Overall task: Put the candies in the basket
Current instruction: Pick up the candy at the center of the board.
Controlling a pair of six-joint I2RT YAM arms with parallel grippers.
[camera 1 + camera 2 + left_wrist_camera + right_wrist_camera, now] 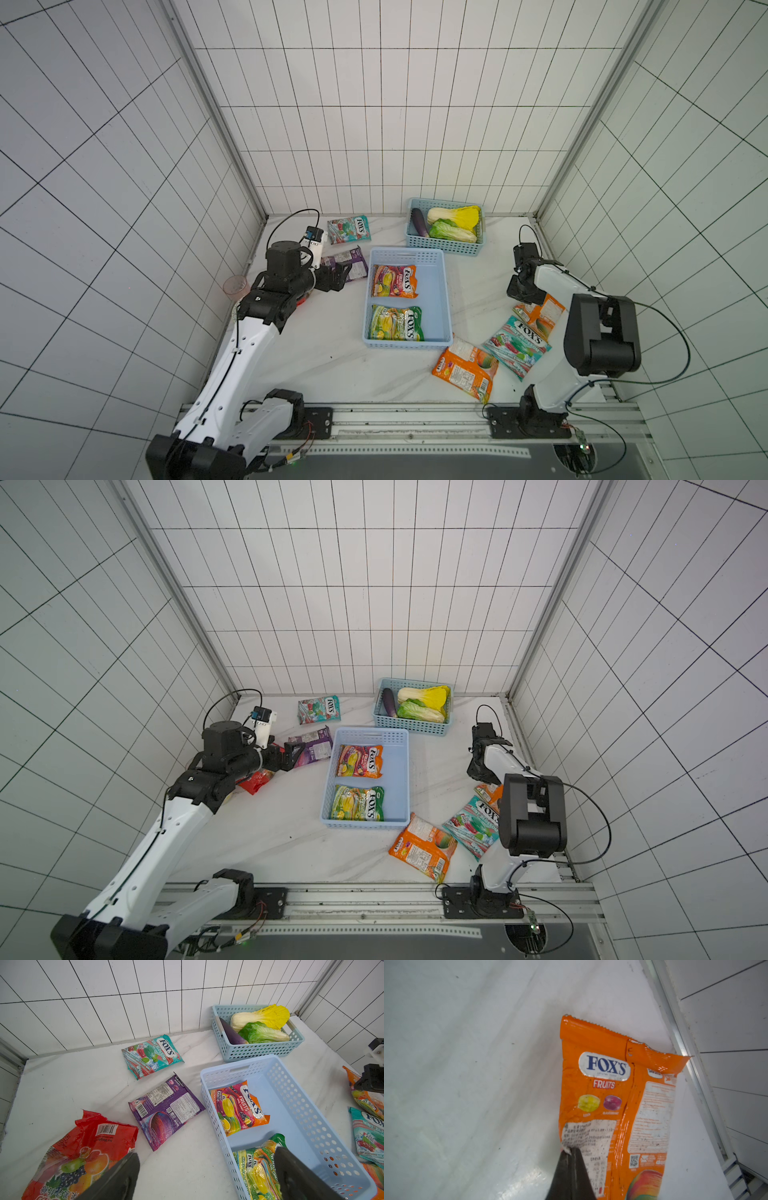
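My right gripper [570,1150] is pressed together, pinching one edge of the orange bag [602,1088]. The bag lies on the table [467,1064] close to the rail [685,1053], stretching away from my fingertips. In a top view the basket [436,291] sits well apart from that bag, toward the table's middle, with a fruits bag [394,281] and a green bag [397,324] inside. My left gripper [206,1151] is spread wide and holds nothing. The purple bag [166,1109] lies just ahead of it, the red bag [89,1147] is beside one finger, and the basket is by the other.
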